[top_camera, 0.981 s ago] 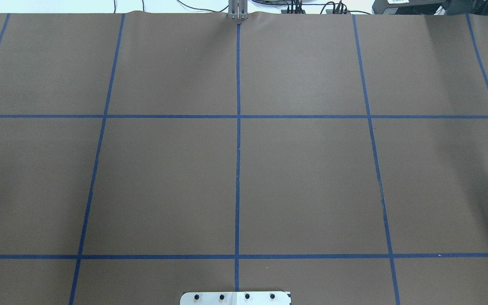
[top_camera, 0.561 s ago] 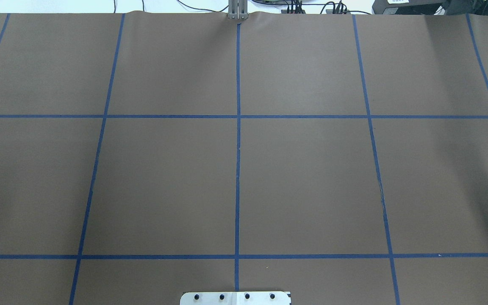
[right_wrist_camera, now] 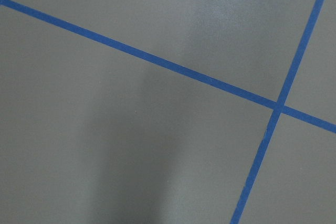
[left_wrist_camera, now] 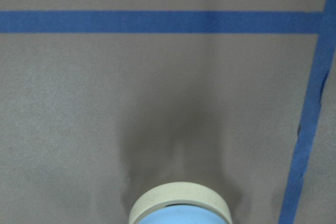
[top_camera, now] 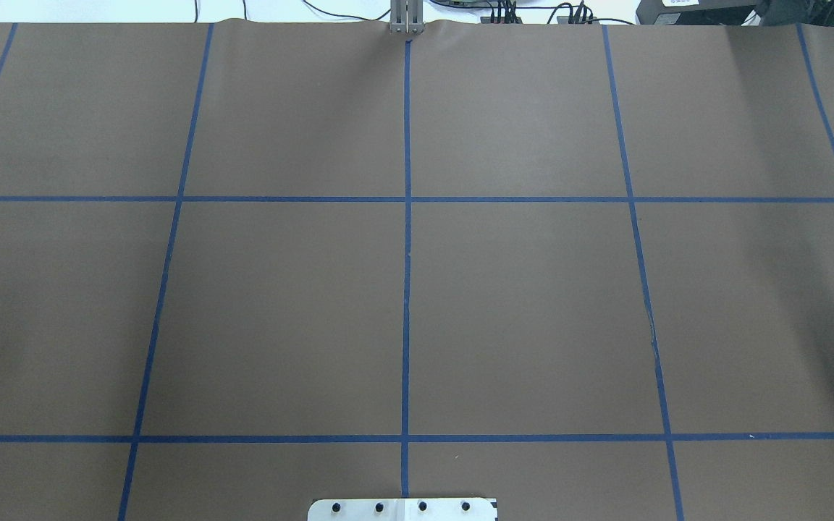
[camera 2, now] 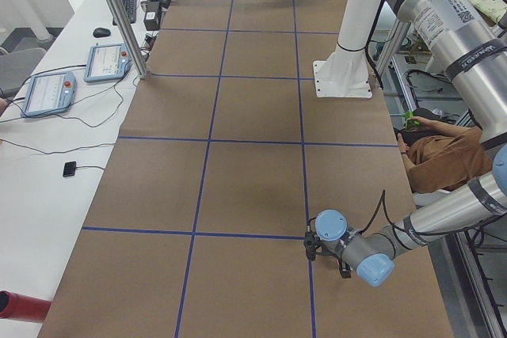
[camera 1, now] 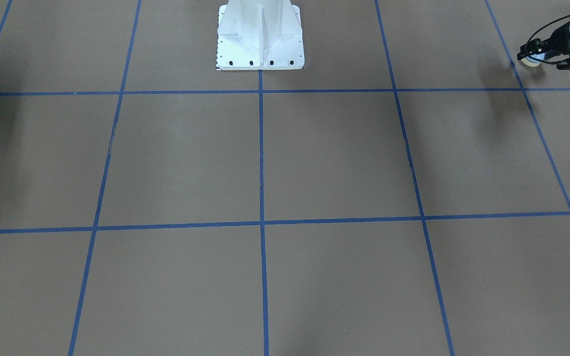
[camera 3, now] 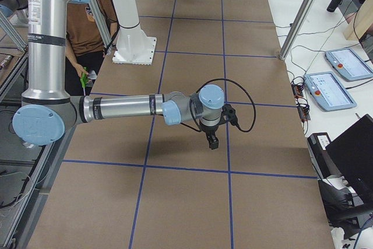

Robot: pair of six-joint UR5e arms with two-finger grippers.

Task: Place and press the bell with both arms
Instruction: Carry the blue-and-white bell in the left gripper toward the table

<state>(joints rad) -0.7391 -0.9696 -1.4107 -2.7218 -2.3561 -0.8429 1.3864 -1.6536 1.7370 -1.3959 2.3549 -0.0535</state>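
The bell is light blue with a cream ring. It sits under my open left gripper at the far right of the front-facing view, on the brown table near a blue tape line. Its cream ring fills the bottom edge of the left wrist view, with its shadow on the table. The left gripper also shows low over the table in the exterior left view. My right gripper hangs above the table in the exterior right view; it is open. Neither arm shows in the overhead view.
The white bolted pedestal stands at the robot's edge of the table, and its base plate shows in the overhead view. Blue tape lines divide the brown cover. Tablets lie on the side bench. A seated person is beside the table.
No arm or object enters the overhead view. Only the faint shadow near its left edge has shifted slightly.
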